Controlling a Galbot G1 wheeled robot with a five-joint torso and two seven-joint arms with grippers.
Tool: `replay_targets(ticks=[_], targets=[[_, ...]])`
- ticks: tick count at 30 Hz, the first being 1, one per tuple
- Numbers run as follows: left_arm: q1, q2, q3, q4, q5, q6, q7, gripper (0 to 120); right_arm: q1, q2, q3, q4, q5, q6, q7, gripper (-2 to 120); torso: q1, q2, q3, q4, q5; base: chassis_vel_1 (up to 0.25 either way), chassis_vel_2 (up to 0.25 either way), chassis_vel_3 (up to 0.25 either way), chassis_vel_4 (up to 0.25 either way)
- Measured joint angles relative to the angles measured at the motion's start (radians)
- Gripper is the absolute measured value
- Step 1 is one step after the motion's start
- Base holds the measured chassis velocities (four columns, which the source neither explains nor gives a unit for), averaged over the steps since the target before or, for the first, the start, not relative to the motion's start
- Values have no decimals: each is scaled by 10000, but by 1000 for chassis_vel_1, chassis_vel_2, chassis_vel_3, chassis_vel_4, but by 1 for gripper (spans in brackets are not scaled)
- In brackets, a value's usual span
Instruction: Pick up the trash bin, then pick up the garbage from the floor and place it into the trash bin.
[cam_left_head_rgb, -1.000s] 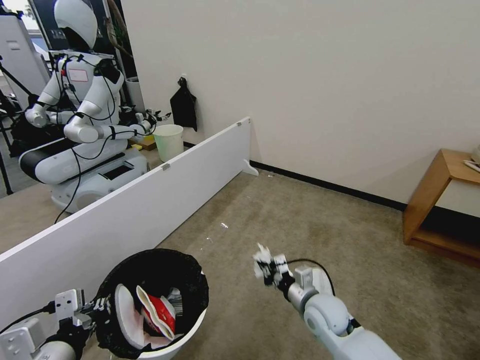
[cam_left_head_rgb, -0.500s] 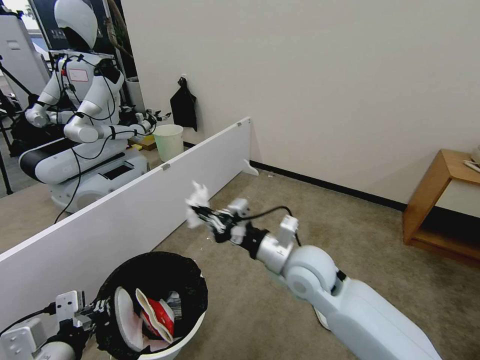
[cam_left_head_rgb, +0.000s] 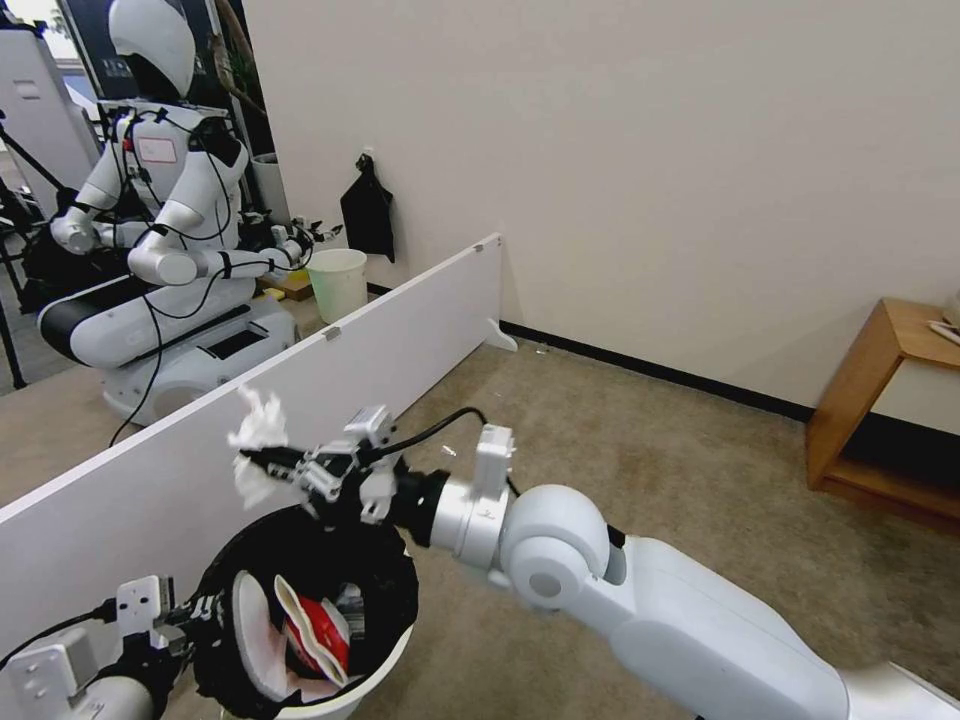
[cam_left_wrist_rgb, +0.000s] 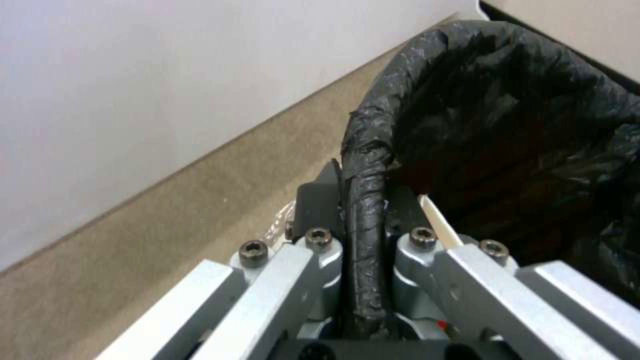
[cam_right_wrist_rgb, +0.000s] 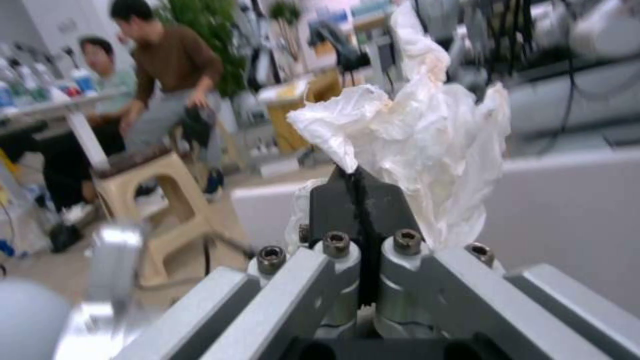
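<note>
White tissue (cam_left_head_rgb: 257, 447) pinched in right gripper (cam_left_head_rgb: 262, 462) tips above trash bin (cam_left_head_rgb: 385, 660).

Trash bin (cam_left_head_rgb: 385, 655) front-left by partition (cam_left_head_rgb: 300, 400), tissue (cam_left_head_rgb: 256, 440) above its rim, shelf (cam_left_head_rgb: 860, 390) far right

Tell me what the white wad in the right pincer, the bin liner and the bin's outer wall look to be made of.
White wad: thin tissue paper, or possibly thin film; crumpled, matte, translucent at the edges.
Bin liner: thin black plastic film, wrinkled with a slight sheen, folded over the rim that the left pincer clamps.
Trash bin outer wall: smooth white, likely hard plastic.
</note>
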Motion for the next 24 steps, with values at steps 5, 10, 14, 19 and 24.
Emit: replay_targets(ticks=[5, 10, 14, 19, 24], targets=[[-122, 106, 19, 36, -40, 0, 7, 4, -12, -270, -197, 85, 375, -246, 265, 0, 0, 0, 0, 0, 1, 0, 0, 0, 0], [-272, 256, -83, 99, -220, 0, 25, 4, -49, -593, -565, 59, 403, -587, 561, 0, 0, 0, 0, 1, 1, 0, 0, 0, 0], [-331, 339, -185, 129, -316, -9, 38, 4, -38, -704, -700, -49, 353, -651, 676, 0, 0, 0, 0, 1, 1, 0, 0, 0, 0], [-334, 408, -276, 131, -466, -17, 46, 4, -17, -970, -825, -87, 383, -738, 905, 0, 0, 0, -1, 1, 1, 0, 0, 0, 0], [-316, 386, -240, 121, -476, -21, 46, 4, -132, -1196, -901, -106, 481, -912, 1199, 0, 0, 0, 0, 1, 2, 0, 0, 0, 0]])
